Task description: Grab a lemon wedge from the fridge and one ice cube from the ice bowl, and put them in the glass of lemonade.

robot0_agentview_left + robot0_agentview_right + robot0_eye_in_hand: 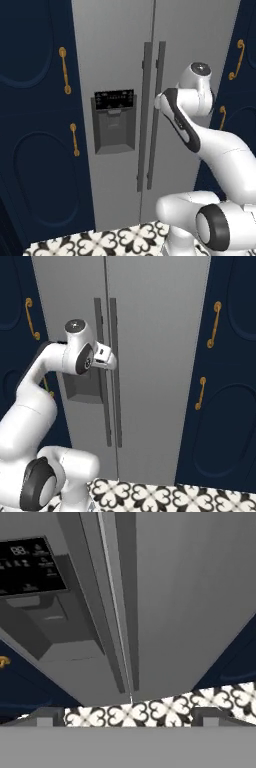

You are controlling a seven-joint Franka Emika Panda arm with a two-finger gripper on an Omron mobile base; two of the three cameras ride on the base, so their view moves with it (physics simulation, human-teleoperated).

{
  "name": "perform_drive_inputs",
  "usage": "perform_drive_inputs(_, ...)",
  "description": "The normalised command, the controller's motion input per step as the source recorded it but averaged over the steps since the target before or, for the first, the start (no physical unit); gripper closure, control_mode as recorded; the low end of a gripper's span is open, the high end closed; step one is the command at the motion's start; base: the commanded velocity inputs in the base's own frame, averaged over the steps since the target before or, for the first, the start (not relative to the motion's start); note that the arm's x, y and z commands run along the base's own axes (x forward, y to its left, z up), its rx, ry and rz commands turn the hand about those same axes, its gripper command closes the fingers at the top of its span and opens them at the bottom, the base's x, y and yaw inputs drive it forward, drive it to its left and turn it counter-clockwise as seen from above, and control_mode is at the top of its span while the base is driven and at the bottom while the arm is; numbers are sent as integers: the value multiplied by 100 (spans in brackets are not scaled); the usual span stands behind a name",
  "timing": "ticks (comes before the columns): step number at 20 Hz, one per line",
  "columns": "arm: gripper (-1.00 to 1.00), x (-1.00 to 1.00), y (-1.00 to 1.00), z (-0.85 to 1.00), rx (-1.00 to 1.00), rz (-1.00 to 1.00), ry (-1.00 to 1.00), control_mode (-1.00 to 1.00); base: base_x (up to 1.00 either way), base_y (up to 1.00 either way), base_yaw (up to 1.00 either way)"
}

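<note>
The fridge (pixel 125 100) stood closed ahead of the fingers (pixel 128 714), which were spread open on nothing, so the lemon wedge presumably remained inside and every step of the task lay ahead. Navy cabinets (pixel 35 125) flanked it; patterned floor tiles (pixel 165 496) lay below.

Fridge (pixel 120 60) top beyond picture edge

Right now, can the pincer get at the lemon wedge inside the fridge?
Probably not yet. Both fridge doors look shut, so nothing inside shows. The pincer sits close by the right door's handle, which seems reachable.
</note>
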Motion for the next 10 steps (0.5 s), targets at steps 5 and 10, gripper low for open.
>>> perform_drive_inputs(5,-100,8,-18,11,5,0,-10,-100,0,0,0)
perform_drive_inputs(10,-100,29,0,27,-6,0,-11,-100,0,0,0)
